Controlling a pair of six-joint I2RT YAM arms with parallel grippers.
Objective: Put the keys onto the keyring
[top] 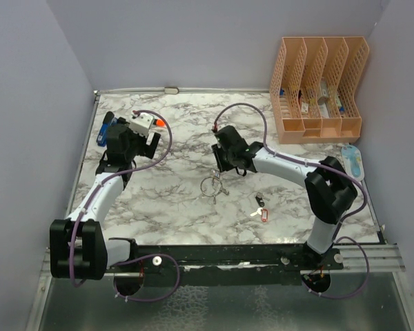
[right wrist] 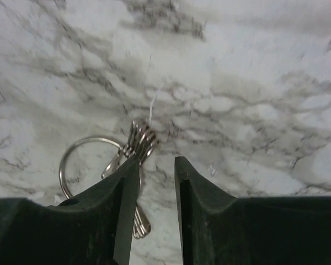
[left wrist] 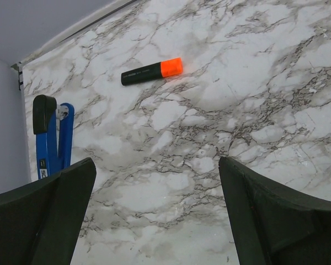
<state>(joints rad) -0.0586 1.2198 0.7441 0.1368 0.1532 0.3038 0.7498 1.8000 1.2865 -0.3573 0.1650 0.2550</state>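
The keyring (top: 208, 185) is a thin silver ring with small silver keys, lying mid-table. In the right wrist view the ring (right wrist: 68, 159) and its bunched keys (right wrist: 142, 139) lie just left of my right gripper (right wrist: 157, 164). That gripper is narrowly open with nothing between the jaws, and its left finger (right wrist: 121, 193) covers part of the keys. In the top view the right gripper (top: 224, 168) hovers just behind the ring. Loose keys, one with a red tag (top: 264, 215) and one with a dark head (top: 259, 201), lie to the right. My left gripper (left wrist: 157, 165) is wide open and empty at the far left (top: 143, 141).
An orange-capped black marker (left wrist: 151, 70) and a blue-handled tool (left wrist: 58, 138) lie near the left gripper. A peach desk organizer (top: 317, 89) stands at the back right. A light blue item (top: 353, 160) lies by the right wall.
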